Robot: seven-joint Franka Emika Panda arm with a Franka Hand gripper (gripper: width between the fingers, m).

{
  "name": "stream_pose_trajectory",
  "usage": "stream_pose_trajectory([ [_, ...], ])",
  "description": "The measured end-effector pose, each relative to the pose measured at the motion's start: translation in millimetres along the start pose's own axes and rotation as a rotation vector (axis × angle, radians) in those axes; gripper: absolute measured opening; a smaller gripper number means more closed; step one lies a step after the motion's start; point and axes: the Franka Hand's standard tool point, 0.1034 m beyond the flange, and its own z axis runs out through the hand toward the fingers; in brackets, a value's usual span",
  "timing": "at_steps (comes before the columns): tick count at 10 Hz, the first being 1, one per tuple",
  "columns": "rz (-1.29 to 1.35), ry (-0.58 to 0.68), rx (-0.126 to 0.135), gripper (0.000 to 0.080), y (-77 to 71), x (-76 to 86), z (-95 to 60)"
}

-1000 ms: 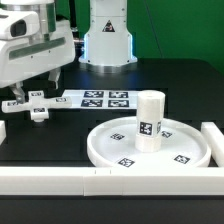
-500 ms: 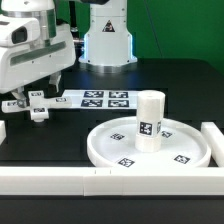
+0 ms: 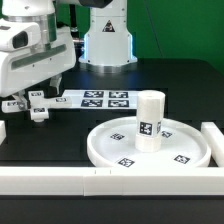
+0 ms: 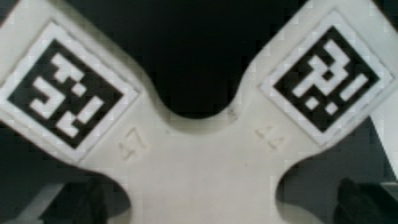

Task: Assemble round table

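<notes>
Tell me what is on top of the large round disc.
The short cylindrical leg stands upright on the round disc. Whether it is screwed in cannot be seen; its base covers the joint.

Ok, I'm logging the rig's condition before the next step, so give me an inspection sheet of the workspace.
Surface: black table, edged by white border blocks.
Job's things: leg upright on disc; foot lies apart, toward the exterior view's left.
Clutter: marker board only.
Grippers: gripper low over foot, jaws seemingly open astride it.
Cables: some by the arm base.
Surroundings: arm base, green backdrop.
</notes>
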Motion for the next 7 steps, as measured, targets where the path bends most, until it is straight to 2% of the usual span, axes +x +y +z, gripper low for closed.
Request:
stream_pose_trajectory([
  [7,0.008,-0.005,0.012,0.0648,-1.6,-4.7,7.0],
])
